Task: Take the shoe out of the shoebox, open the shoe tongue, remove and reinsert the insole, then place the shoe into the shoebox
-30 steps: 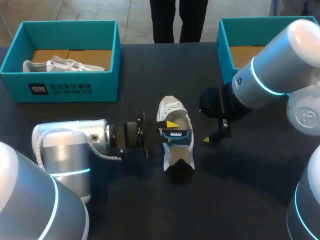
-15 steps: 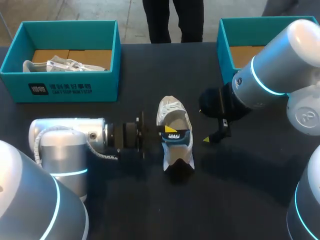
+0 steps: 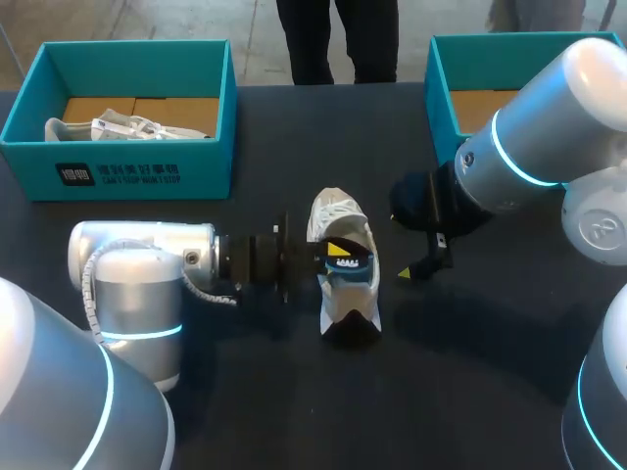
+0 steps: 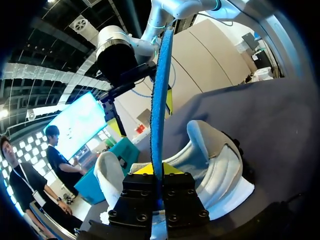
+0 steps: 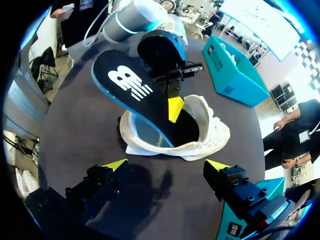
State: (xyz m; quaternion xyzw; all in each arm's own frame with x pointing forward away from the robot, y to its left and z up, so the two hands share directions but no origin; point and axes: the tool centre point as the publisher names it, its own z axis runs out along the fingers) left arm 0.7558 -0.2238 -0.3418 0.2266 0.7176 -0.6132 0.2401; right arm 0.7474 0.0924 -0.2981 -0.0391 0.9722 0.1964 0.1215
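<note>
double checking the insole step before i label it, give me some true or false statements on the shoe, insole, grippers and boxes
1. The left gripper is shut on the insole. True.
2. The shoe lies inside a shoebox. False: it sits on the table, between the two boxes.
3. The right gripper is open and holds nothing. True.
4. The left shoebox is empty. False: a second shoe lies in it.
5. The insole lies flat inside the shoe. False: it is tilted, one end down in the shoe, the rest raised out.
</note>
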